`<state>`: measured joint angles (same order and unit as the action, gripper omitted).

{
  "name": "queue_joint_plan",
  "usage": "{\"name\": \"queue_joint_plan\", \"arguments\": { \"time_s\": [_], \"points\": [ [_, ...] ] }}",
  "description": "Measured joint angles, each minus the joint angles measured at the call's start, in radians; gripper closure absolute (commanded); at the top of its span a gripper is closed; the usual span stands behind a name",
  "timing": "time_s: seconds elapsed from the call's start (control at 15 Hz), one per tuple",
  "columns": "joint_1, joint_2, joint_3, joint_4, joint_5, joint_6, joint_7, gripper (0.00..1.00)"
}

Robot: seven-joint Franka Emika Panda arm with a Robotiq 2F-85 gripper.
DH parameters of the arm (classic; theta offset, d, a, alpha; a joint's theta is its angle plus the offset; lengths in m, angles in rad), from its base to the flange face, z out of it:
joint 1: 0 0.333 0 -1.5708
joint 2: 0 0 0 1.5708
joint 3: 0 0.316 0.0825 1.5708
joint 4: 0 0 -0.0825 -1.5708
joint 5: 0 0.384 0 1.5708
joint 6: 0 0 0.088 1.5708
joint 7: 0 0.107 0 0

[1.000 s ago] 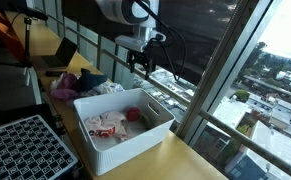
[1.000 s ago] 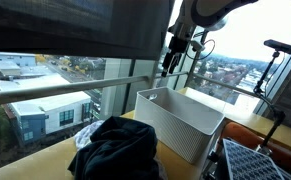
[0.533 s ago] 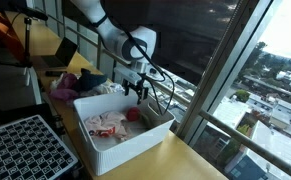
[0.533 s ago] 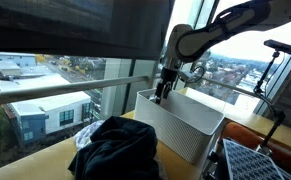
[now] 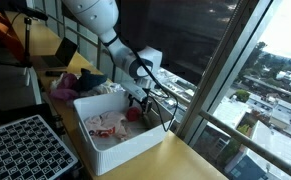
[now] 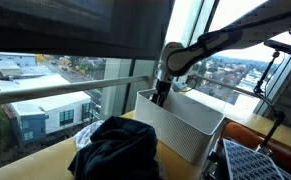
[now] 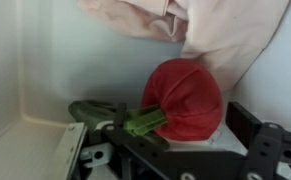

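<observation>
Your gripper [image 5: 139, 101] is down inside the white bin [image 5: 135, 140] with its jaws spread wide and nothing in them. In the wrist view the red round toy with a green stem [image 7: 185, 95] sits dead centre of the frame, right between the fingers and tucked against the pink cloth [image 7: 220, 30] in the upper right.

Risks as I see them:
- Squeeze here and a fold of that cloth could get pinched along with the toy.
- The round shape might squirt out sideways toward the bin wall [image 7: 35, 70] at left.
- The toy is probably soft, but that's hard to tell from here.
- You're close to the rim [image 6: 190, 103], so a sloppy lift could bump it and drag the bin.
</observation>
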<state>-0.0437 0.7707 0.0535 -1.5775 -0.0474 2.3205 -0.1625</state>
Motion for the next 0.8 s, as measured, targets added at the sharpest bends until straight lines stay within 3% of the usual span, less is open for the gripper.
{"name": "queue_joint_plan", "arguments": {
  "time_s": [0.13,0.2,0.27,0.53,0.8],
  "points": [
    [-0.003,0.050,0.004,0.044,0.008,0.000,-0.009,0.00],
    [-0.003,0.074,0.006,0.065,0.010,0.000,-0.011,0.25],
    [-0.002,0.095,0.008,0.084,0.010,0.000,-0.012,0.26],
    [-0.003,0.136,0.009,0.120,0.011,0.000,-0.012,0.58],
    [0.001,0.092,0.008,0.112,0.011,-0.003,-0.006,0.85]
  ]
}}
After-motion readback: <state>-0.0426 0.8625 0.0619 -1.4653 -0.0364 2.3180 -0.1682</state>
